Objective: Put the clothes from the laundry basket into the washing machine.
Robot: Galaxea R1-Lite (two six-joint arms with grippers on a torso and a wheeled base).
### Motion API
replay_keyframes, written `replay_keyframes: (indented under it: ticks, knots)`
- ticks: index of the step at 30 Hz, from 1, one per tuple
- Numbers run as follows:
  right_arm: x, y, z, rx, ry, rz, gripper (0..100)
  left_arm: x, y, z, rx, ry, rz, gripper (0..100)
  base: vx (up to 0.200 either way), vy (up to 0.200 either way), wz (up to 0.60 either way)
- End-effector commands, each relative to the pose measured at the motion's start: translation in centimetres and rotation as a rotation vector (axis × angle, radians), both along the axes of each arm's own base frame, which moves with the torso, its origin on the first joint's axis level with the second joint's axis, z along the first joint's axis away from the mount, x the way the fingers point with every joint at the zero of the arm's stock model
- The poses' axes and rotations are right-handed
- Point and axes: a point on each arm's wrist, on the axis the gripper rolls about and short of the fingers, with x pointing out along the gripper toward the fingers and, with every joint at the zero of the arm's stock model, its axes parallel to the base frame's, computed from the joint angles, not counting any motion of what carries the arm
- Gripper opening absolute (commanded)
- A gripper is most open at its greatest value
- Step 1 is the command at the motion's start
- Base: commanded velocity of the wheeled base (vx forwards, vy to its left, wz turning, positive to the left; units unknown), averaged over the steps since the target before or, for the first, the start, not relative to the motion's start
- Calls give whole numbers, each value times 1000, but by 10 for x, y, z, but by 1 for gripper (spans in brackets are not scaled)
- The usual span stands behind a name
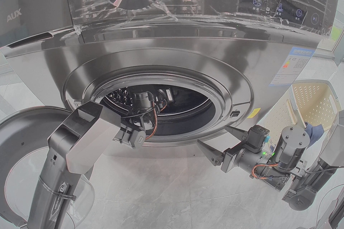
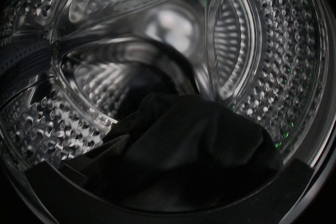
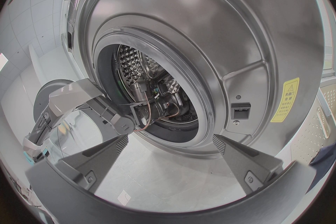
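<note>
From the head view, the washing machine [image 1: 172,58] stands with its round door [image 1: 18,140] swung open on the robot's left. The left arm [image 1: 86,133] goes in through the opening, and its wrist is already inside the drum [image 1: 186,104]. From here I cannot tell whether the left gripper is released or clenched. The right gripper [image 1: 221,141] hangs low in front of the machine, below and to the right of the opening, spread wide and holding nothing. Behind it on the right stands the pale laundry basket [image 1: 315,97], with a blue cloth [image 1: 316,133] showing inside.

The left wrist view looks straight into the drum [image 2: 280,42]. A dark garment [image 2: 185,151] lies draped over the left gripper's opening fingers.

The right wrist view has the right gripper [image 3: 169,141] with its two fingers [image 3: 105,158] splayed apart, nothing between them, facing the washing machine [image 3: 217,32]. The left arm [image 3: 87,98] runs into the opening there. A yellow sticker [image 3: 285,100] sits on the front panel beside the basket [image 3: 315,130].
</note>
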Motion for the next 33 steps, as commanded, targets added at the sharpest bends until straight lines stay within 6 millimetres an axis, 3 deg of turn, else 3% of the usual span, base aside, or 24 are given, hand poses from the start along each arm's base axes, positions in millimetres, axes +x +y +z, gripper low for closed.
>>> replay_keyframes:
  ticks: [1,11,17,33]
  knots:
    - [0,0,0,1,-1,1,100,-38,4,19,61,108,-35,100,0,0,0]
    - [-1,0,1,2,-3,1,100,-91,2,37,105,172,-142,100,0,0,0]
    - [-1,0,1,2,-3,1,100,-120,0,32,144,226,-198,100,0,0,0]
    - [0,0,0,0,2,0,100,-123,3,25,127,205,-254,100,0,0,0]
